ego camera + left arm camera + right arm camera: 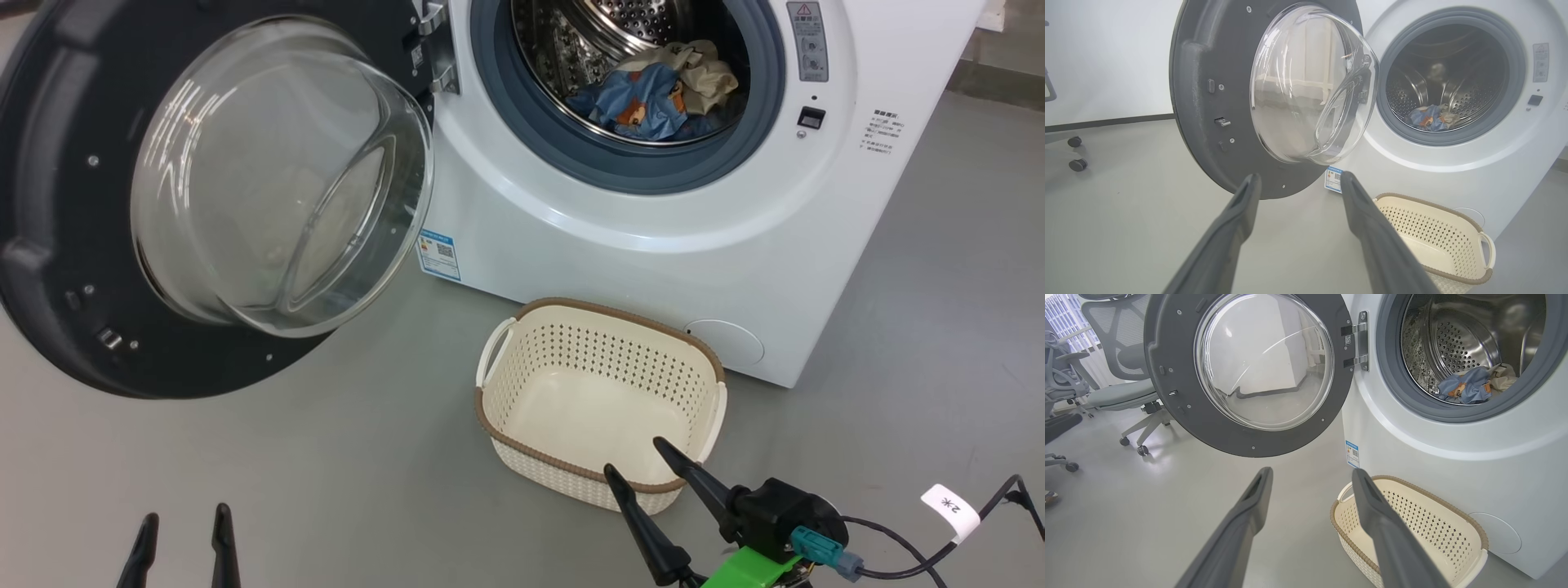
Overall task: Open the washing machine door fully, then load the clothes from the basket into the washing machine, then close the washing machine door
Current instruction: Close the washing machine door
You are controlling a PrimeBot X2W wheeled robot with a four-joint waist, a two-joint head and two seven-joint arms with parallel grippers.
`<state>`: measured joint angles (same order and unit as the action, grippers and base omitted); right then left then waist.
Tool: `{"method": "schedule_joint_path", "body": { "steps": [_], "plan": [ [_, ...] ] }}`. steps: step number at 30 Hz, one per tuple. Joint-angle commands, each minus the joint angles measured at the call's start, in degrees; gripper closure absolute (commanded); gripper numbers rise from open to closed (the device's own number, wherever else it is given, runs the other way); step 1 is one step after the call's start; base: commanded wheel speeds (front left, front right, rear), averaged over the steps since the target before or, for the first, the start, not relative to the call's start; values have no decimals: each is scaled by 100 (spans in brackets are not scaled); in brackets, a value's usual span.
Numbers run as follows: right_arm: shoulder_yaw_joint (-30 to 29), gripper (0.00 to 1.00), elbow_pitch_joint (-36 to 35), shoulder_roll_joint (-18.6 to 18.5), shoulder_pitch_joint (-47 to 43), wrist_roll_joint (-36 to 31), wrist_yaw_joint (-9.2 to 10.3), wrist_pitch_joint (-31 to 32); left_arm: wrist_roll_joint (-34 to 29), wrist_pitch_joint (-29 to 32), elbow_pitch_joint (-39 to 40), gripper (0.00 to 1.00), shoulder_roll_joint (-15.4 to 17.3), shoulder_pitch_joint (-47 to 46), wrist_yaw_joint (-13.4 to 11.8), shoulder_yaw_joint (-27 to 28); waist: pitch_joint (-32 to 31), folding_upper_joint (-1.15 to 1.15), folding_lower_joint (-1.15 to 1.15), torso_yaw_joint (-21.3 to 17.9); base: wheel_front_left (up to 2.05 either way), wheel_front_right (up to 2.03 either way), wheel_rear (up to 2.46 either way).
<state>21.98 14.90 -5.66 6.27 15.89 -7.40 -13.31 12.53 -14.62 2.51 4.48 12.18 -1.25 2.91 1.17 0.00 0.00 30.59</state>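
The basket [620,314] stands on the grey floor [326,474] just in front of the washing machine [653,237]. From the right tool [633,456] it lies at about eleven o'clock, so close that the two dark fingertips [660,445] overlap its near rim in the head view; whether they touch it I cannot tell. The clothes [653,94], blue dog-print fabric bunched with the cream piece, lie at the bottom of the steel drum [571,41], roughly at twelve o'clock from that tool and well apart from it. The washing machine door [245,188] is swung wide open, at about twelve to one o'clock from the left tool [186,512] and well clear of it. The right tool leans toward eleven o'clock, its fingers spread wide and gripping nothing. The left tool sits low at seven o'clock in the head view, fingers pointing up to twelve, likewise parted and holding nothing.
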Motion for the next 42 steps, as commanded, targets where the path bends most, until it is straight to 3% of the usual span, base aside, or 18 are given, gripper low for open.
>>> {"method": "schedule_joint_path", "body": {
  "steps": [1,33,34,35,36,42],
  "plan": [
    [154,0,-103,19,261,44,-9,-91,43,-37,187,0,18,-46,-14,235,-15,0,0,-5,0,0,0],
    [141,0,-94,-9,236,44,-9,-104,61,-38,239,0,-89,-100,6,345,-9,0,0,-30,0,0,0],
    [139,0,-95,-9,235,42,-9,-102,83,-38,249,15,-94,-103,17,353,-4,0,0,-29,0,0,0],
    [134,0,-97,-8,234,39,-9,-101,101,-38,259,62,-98,-107,28,361,2,0,0,-29,0,0,0],
    [128,0,-100,-8,231,36,-9,-100,135,-38,278,100,-103,-113,53,366,9,0,0,-29,0,0,0],
    [66,0,-147,-32,199,4,-9,-84,156,-38,404,100,-118,-162,108,457,86,0,0,-28,0,0,0]
  ]
}}
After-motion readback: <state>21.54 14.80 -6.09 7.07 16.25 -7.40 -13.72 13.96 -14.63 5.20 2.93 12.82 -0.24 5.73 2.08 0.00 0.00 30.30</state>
